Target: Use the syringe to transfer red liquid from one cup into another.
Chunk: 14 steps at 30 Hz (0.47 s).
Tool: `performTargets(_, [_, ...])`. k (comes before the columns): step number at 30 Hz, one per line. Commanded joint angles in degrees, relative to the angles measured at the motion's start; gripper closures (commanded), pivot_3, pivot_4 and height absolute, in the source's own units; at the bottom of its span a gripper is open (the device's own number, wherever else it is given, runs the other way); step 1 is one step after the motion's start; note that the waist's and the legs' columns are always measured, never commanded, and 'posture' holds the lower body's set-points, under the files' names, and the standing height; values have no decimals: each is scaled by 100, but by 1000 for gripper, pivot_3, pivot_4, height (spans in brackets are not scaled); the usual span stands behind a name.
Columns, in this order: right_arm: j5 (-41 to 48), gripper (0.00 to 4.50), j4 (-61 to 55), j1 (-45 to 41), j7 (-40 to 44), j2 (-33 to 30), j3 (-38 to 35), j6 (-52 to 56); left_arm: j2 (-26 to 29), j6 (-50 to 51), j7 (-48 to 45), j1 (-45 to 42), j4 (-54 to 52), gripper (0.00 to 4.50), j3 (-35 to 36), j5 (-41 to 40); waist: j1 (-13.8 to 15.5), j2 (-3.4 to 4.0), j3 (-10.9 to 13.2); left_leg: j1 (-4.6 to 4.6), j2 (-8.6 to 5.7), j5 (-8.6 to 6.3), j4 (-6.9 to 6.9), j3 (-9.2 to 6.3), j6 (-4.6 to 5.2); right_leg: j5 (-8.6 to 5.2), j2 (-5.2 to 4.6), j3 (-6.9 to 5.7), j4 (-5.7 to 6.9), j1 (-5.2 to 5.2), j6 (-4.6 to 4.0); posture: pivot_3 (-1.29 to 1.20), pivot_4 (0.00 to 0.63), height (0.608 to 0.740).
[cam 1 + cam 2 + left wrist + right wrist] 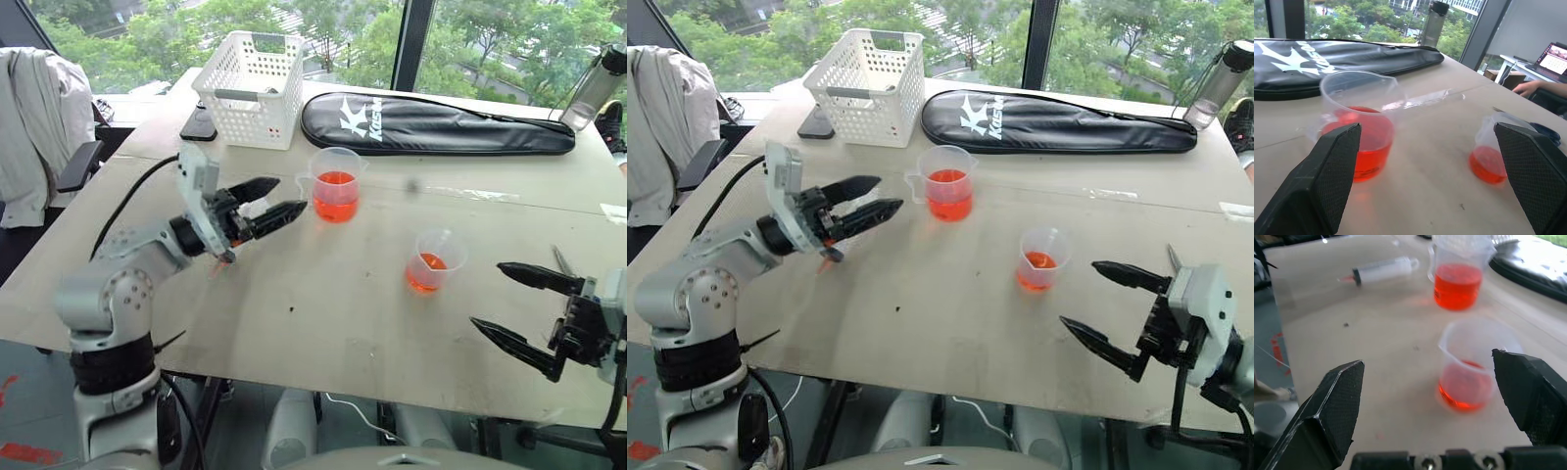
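Note:
The syringe (1382,270) lies flat on the table with a clear barrel and a red-tinted tip (830,257). My left gripper (292,193) hovers well above it, open and holding nothing, and hides most of it in the head views. The larger handled cup (336,186) stands just beyond the left fingertips, more than half full of red liquid (1364,149). The smaller cup (434,261) stands nearer the right side with a shallow layer of red liquid (1465,389). My right gripper (487,295) is open and empty near the table's front edge, right of the smaller cup.
At the back stand a white basket (250,88) with a phone (199,125) beside it, a long black racket bag (431,122) and a bottle (596,88). A chair draped with a jacket (34,127) is at the left. A person's hand (1528,88) rests by a laptop (1555,54).

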Motion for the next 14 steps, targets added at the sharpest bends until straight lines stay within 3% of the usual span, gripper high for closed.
performTargets(1, [-163, 0, 168, 404, 338, 171, -568, -288, 101, -472, -119, 738, -521, 75, 23, -20, 15, 0, 0, 0, 0, 0, -1, -2, 0, 0, 1, -2, 0, 0, 0, 0, 150, 724])
performTargets(9, [-614, 0, 673, 1325, 705, 718, -991, -708, 485, -1661, -676, 2934, -745, 75, 220, 388, 18, 35, -26, 1, 10, -17, 1, 6, -27, -14, -22, 0, -21, -10, 19, 0, 150, 724])
performTargets(14, [-841, 0, 794, 1548, 723, 915, -913, -879, 601, -2321, -918, 3658, -558, 75, 207, 629, 16, 46, -38, 3, 15, -20, -24, -3, -29, -15, -71, 1, -41, -21, 20, 0, 150, 724])
